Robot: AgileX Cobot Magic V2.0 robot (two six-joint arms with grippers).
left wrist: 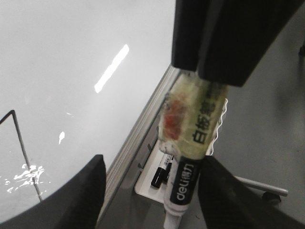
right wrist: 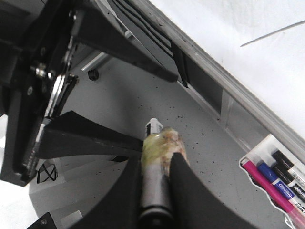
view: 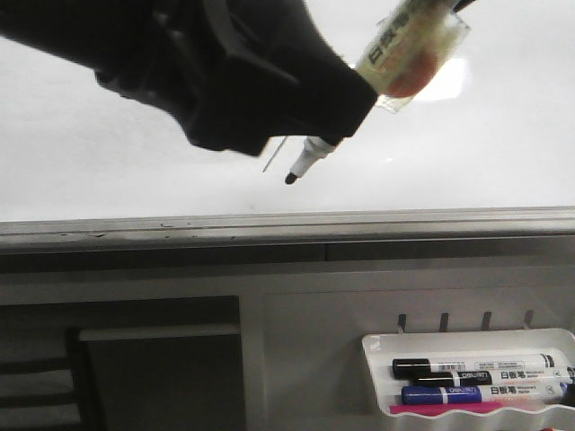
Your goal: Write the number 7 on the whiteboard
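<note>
A: Where is the number 7 (left wrist: 21, 148) relative to the pen tip?

B: It sits low on the whiteboard (view: 108, 171), near the grey edge strip. Front view shows only the lower end of its diagonal, just left of the marker (view: 310, 157) tip. The left wrist view shows a short top bar joined to a long downstroke. The tip seems just clear of the board, though contact can't be ruled out.

A: Which arm carries that marker?

B: Right end effector, closed on the marker; barrel runs along the fingers, nib pointing down-left in the front view. The left is the nearer arm to the mark.

A: And the other?

B: Left end effector is open, its fingers around the front part of the same marker.

A: Judgement?

B: Numeral looks complete. Next move likely the left gripper moving in on the front of the marker, while the right keeps it nearly in place. Spare pens remain in the tray (view: 377, 346) below.
</note>
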